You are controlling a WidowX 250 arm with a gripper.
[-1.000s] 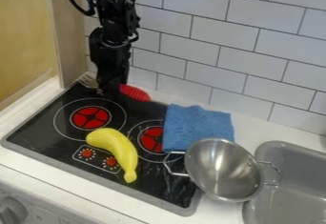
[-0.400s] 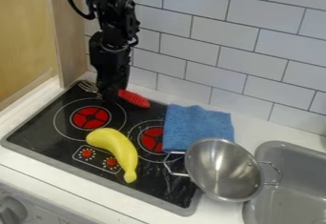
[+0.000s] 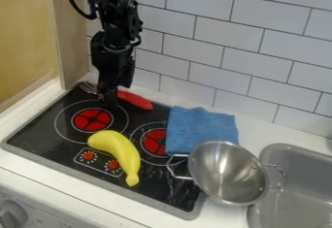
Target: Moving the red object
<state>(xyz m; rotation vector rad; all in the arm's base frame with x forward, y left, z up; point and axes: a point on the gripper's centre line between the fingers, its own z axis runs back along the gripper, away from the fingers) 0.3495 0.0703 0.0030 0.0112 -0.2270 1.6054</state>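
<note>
The black gripper hangs low over the back left corner of the stove, across the middle of a fork with a red handle. The red handle sticks out to the right of the gripper, by the stove's back edge. To its left show the metal tines. The part of the fork between tines and handle is hidden behind the gripper.
A yellow banana lies on the front of the black stove. A blue cloth and a metal pot are at its right, beside the grey sink. A tiled wall stands behind.
The red-handled fork has come down slightly toward the stove. Since the nearer earlier frame the fork has kept its place, and slightly more of its handle shows beside the gripper.
</note>
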